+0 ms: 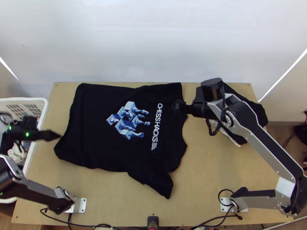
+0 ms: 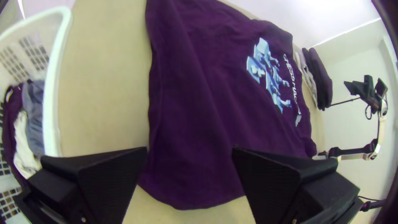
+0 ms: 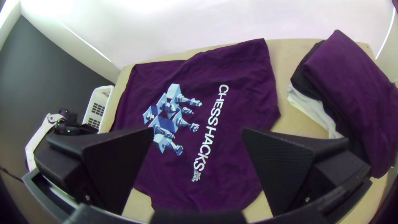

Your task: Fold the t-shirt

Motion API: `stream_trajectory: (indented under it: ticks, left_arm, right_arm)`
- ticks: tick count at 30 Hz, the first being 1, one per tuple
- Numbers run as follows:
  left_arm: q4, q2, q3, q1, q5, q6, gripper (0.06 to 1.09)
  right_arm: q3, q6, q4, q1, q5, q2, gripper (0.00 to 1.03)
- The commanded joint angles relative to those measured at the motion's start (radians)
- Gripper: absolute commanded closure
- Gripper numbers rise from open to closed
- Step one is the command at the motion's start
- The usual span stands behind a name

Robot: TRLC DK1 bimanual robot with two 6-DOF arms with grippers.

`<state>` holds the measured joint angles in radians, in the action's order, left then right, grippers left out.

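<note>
Top view: black printed t-shirt [image 1: 92,122] lies spread on the wooden table [image 1: 215,172], print up. Its far side runs close along the table's far edge; broad bare board off its near side, a strip off the hem, more past the neck end. Long axis lies side to side, hem left, neck right; near sleeve juts nearward. White basket [image 1: 45,111] beyond the hem; folded clothes [image 1: 257,111] beyond the neck end. Left gripper [image 1: 55,135] at the shirt's hem; right gripper [image 1: 177,107] over its neck end.

Left wrist view: left gripper [image 2: 190,148] has fingers wide apart, the gap over the shirt's near hem corner. Bare board separates hem and basket; a soft crosswise ridge rises in the cloth.

Right wrist view: right gripper [image 3: 198,129] also spread wide, shirt below the gap. Bare board between neck end and folded clothes.
</note>
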<state>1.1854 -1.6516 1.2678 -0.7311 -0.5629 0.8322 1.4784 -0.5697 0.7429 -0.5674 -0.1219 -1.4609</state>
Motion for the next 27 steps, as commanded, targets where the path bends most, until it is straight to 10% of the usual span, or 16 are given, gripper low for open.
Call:
stream_trajectory:
  ticks: [1,27]
  left_arm:
    - [0.031,-0.053,-0.162,-0.146,-0.040,0.156,0.10]
    - [-0.125,0.001,-0.292,-0.186,0.132,0.248,0.11]
  right_arm:
    - [-0.036,-0.018,-0.019,-0.022,-0.039,0.022,0.03]
    - [-0.090,-0.050,-0.023,-0.046,-0.045,0.054,0.03]
